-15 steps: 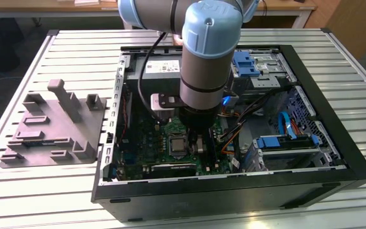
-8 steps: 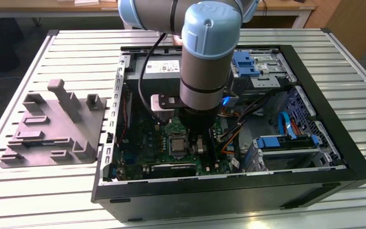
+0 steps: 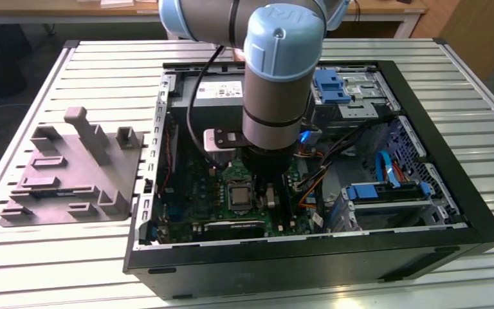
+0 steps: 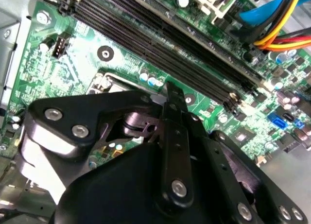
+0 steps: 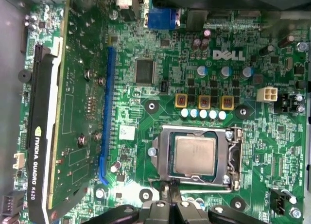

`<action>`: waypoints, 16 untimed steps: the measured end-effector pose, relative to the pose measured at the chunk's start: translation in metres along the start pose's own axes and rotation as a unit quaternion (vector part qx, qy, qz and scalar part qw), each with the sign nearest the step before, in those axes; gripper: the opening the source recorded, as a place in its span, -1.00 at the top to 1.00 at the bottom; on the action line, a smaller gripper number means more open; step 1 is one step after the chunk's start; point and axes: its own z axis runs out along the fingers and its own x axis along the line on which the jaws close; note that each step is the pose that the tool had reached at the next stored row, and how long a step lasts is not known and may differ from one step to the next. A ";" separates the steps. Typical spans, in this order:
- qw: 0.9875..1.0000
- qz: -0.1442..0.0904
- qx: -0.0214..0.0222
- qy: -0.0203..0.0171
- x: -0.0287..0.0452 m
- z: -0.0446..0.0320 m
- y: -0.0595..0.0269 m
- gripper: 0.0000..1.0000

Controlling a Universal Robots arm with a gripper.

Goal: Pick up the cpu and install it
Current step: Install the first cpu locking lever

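On the slatted surface (image 3: 75,257), at the exterior view's left, a grey-purple fixture (image 3: 67,174) lay beside the open computer case (image 3: 316,257), with the arm (image 3: 277,96) reaching down over the green motherboard (image 3: 204,193). In the first wrist view the cpu (image 5: 195,154) sat flat inside the dark socket (image 5: 232,156), apart from the hand (image 5: 170,189). The hand's fingertips were pressed together, clenched on nothing, just beside the socket's edge.

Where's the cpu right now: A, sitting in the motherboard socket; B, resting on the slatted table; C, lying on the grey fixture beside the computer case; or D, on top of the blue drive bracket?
A: in the first wrist view the cpu sits inside the socket.
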 end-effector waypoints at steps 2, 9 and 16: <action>1.000 0.000 0.001 0.000 0.0000 0.0000 0.0002 0.79; 1.000 0.000 0.002 0.000 0.0002 -0.0027 0.0021 0.79; 1.000 0.000 0.002 0.000 0.0011 -0.0138 0.0024 0.79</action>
